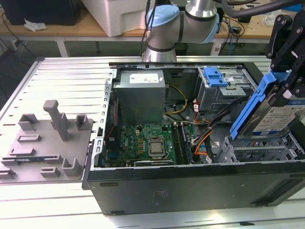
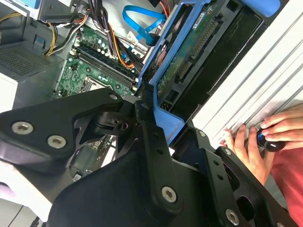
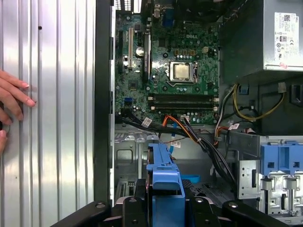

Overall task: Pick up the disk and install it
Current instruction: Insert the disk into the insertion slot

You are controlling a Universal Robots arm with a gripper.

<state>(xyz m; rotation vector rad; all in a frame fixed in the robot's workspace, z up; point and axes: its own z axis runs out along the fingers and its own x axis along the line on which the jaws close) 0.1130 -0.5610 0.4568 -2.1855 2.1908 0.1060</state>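
Exterior view's left: grey fixture [image 1: 45, 143], beside open case [image 1: 190, 188]. Centre: motherboard [image 1: 143, 140], flat. Exterior view's right: disk [image 1: 281, 119], clamped in gripper [image 1: 285, 89] directly above it, tilted, long axis sloping down toward motherboard; lower edge just over grey metal bay [image 1: 257, 151], unseated.

The arm [image 1: 200, 16] reaches toward the exterior view's right, its black jaws clamped on the disk [image 1: 281, 119].
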